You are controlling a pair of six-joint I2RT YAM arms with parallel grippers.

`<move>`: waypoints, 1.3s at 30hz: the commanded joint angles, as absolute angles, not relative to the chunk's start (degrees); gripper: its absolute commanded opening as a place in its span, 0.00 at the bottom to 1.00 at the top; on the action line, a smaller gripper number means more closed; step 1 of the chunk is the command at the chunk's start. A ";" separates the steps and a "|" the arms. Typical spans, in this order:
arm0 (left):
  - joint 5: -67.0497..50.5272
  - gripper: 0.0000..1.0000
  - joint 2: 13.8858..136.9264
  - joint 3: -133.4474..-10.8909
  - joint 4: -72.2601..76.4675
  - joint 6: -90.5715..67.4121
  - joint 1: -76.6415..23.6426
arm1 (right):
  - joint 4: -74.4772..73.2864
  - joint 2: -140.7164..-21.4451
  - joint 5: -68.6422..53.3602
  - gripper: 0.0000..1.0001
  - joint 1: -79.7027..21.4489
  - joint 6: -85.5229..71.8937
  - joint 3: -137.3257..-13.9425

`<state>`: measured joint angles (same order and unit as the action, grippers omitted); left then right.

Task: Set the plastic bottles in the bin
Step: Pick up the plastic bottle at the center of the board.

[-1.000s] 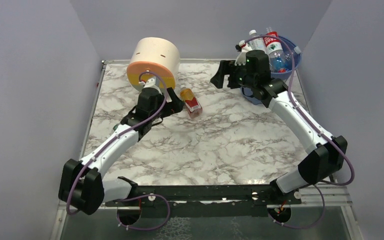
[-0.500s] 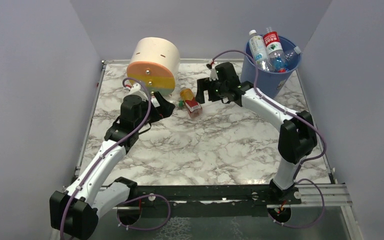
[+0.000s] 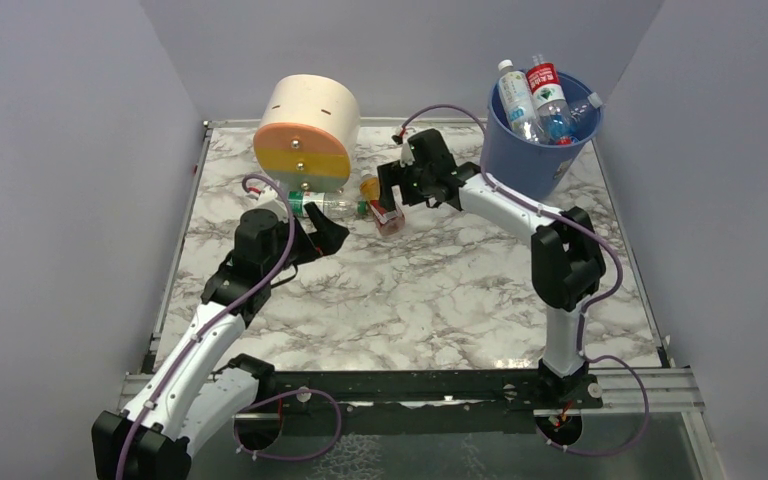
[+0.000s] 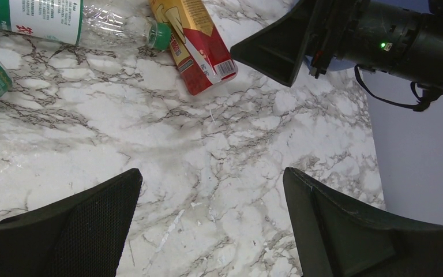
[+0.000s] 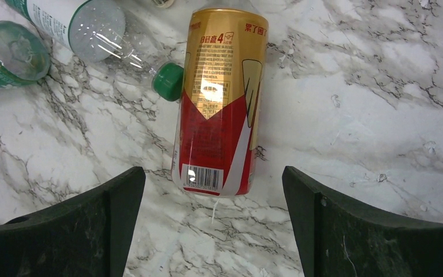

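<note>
Currently right gripper (image 5: pixel 212 176) hangs spread, empty, over the gold-red bottle (image 5: pixel 219 104); left gripper (image 4: pixel 212 176) likewise spread. Risk: bottle may roll off a closing finger into the green-capped bottle (image 5: pixel 95 26).

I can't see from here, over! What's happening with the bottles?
Jaws open, empty: left gripper, right gripper. Right one above red-gold bottle lying flat. Beside it, green-capped bottle.

Several bottles (image 3: pixel 548 90) stand in the blue bin (image 3: pixel 530 165); a red-and-gold bottle (image 5: pixel 219 115) and a green-capped bottle (image 5: pixel 101 32) lie just beside each other outside it.
</note>
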<state>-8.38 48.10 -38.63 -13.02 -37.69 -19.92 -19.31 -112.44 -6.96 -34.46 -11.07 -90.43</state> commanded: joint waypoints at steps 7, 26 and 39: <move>-10.45 0.99 46.41 -37.44 -12.68 -38.32 -19.73 | -19.08 -116.75 -3.79 0.91 -35.57 -8.78 -92.89; -10.46 0.99 45.53 -36.74 -12.51 -38.41 -19.75 | -20.56 -122.87 -1.63 0.92 -37.61 -7.36 -96.97; -10.70 0.99 44.89 -36.56 -12.68 -38.50 -19.71 | -21.62 -126.33 -0.47 0.88 -37.66 -7.64 -99.69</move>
<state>-9.63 45.95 -37.30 -13.02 -38.33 -19.92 -20.67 -124.57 -2.17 -37.17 -7.88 -97.43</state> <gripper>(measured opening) 0.990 0.896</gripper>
